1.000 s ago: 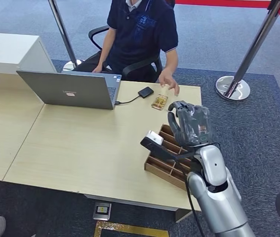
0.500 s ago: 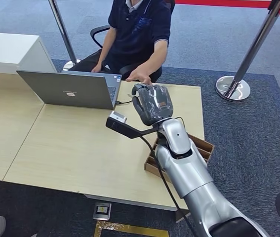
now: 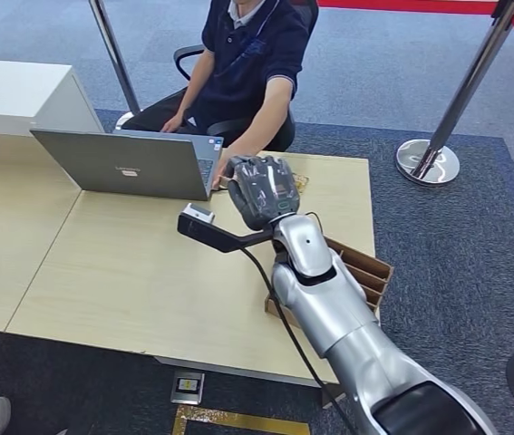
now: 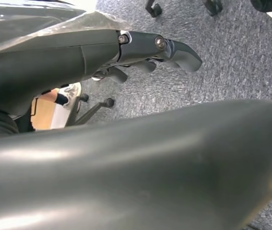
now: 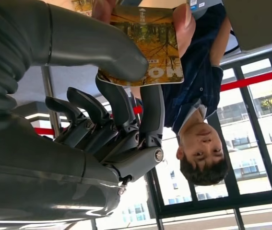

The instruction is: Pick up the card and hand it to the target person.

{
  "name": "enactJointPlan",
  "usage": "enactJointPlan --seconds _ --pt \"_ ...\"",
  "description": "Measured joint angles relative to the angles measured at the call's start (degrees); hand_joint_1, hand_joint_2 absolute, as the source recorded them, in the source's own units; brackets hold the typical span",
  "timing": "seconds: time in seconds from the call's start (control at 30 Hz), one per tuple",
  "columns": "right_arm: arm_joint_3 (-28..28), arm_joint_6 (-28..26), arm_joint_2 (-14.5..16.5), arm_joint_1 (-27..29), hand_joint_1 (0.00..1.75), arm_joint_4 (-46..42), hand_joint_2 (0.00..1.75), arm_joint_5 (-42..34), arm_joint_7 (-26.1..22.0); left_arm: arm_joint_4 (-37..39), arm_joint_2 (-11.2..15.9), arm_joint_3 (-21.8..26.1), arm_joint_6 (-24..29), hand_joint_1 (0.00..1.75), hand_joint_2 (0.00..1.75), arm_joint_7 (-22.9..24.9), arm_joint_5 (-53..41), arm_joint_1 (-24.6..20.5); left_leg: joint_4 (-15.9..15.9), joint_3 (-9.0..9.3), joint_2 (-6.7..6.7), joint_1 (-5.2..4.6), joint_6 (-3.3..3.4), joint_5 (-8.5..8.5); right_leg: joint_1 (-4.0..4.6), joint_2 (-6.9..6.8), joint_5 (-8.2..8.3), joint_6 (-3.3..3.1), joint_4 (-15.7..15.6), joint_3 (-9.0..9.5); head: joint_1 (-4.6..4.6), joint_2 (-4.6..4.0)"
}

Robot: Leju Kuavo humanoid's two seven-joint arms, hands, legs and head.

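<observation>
My right robot hand (image 3: 262,190) is stretched out over the far side of the table (image 3: 123,272), at about 12 o'clock from me. It holds the card (image 5: 147,48), pinched between my thick thumb (image 5: 101,45) and my dark fingers (image 5: 152,115). The card is yellow and orange, like a picture of trees. The person's hand (image 5: 183,21) is on the card too, holding its other edge. So we both hold it together. The person (image 3: 250,63) sits in a chair at 12 o'clock, in a dark blue shirt. A grey laptop (image 3: 127,163) stands open on the table at 10 o'clock. A brown box with little slots (image 3: 363,267) lies on the table at 1 o'clock, partly under my arm. My left robot hand (image 4: 145,52) hangs over the grey carpet floor, holding nothing, with its fingers bent a little.
</observation>
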Motion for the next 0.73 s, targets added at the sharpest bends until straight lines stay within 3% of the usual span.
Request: enactJointPlan --seconds 0.03,0.07,0.17,0.2,0.33,0.47,0.73 --pt "0.16 -0.43 0.03 -0.13 1.75 0.24 1.75 -0.10 0.27 0.00 0.01 -0.01 0.00 0.00 0.00 0.02 -0.05 0.00 0.00 0.00 0.00 0.00 0.00 0.00 0.00 0.00 0.00 0.00 0.00 0.00 0.00 0.00" --pt "0.27 -0.90 0.05 -0.24 1.50 0.48 1.75 -0.18 0.53 -0.01 0.01 -0.01 0.00 0.00 0.00 0.03 -0.13 0.00 0.00 0.00 0.00 0.00 0.00 0.00 0.00 0.00 0.00 0.00 0.00 0.00 0.01 0.00" --pt "0.35 -2.79 0.10 -0.56 0.19 1.11 1.75 -0.72 1.22 0.00 0.02 -0.03 0.00 0.00 0.00 0.03 -0.23 0.01 0.01 0.00 0.00 0.00 0.00 0.00 0.00 0.00 0.00 0.00 0.00 0.01 0.01 0.00" --pt "0.29 -3.64 0.10 -0.62 0.00 1.22 1.75 -1.17 1.37 0.01 0.02 -0.04 0.01 0.00 0.00 0.03 -0.18 0.01 0.02 0.01 0.00 0.00 0.00 0.00 0.00 0.00 0.00 0.00 0.00 0.01 0.01 0.00" --pt "-1.18 -9.24 0.05 -0.28 0.00 0.49 1.75 -4.16 0.84 0.01 0.02 0.00 0.10 0.00 0.00 0.02 0.45 0.02 0.03 0.01 0.00 0.00 0.00 0.00 0.00 0.00 0.00 0.00 0.00 0.00 0.00 0.00" --pt "-3.66 -13.09 -0.39 3.74 0.00 -5.38 0.00 -5.25 -0.22 0.02 0.00 0.04 0.40 0.00 0.00 0.03 1.47 0.03 0.02 0.01 -0.01 0.00 0.00 -0.01 0.00 0.00 0.00 0.00 -0.02 -0.01 0.00 0.00" --pt "-8.58 -12.96 -4.87 27.03 0.00 -38.83 0.00 -3.55 0.18 0.11 -0.18 0.11 1.05 0.00 0.00 0.43 2.64 0.48 0.00 -0.08 -0.14 0.01 0.06 -0.10 0.00 0.00 -0.05 0.05 -0.16 -0.04 0.00 0.00"
